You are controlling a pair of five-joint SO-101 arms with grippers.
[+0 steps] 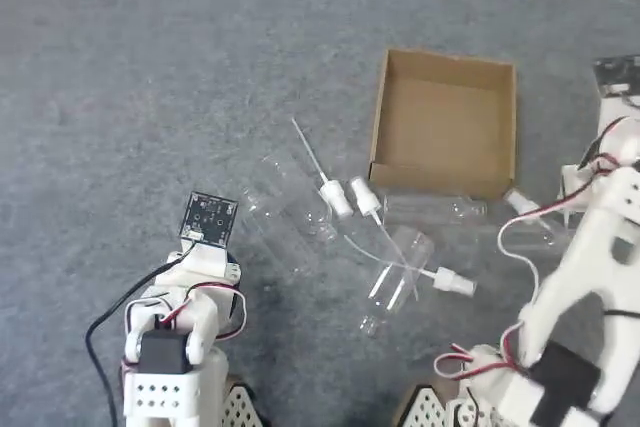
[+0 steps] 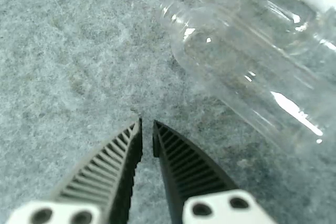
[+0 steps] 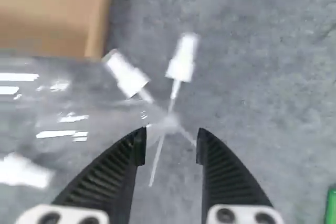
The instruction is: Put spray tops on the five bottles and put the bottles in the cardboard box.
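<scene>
Near left end effector (image 2: 147, 125), clear bottle (image 2: 236, 69)

bottles (image 1: 285, 212): clear glossy plastic | box (image 1: 440, 180): matt cardboard | table (image 1: 120, 97): rough cloth

**White shells, black motors, dark ribbed fingers**

The left arm (image 1: 178, 347) and right arm (image 1: 600, 237) are white plastic with black motor blocks (image 1: 163, 355). Red wires (image 1: 548, 208) loop at the joints, and a black cable (image 1: 93, 332) trails off the left arm. The left gripper (image 2: 147, 126) and right gripper (image 3: 170, 136) have dark grey, ribbed, tapering fingers (image 2: 178, 166) on white mounts (image 2: 210, 208) with round holes.
</scene>
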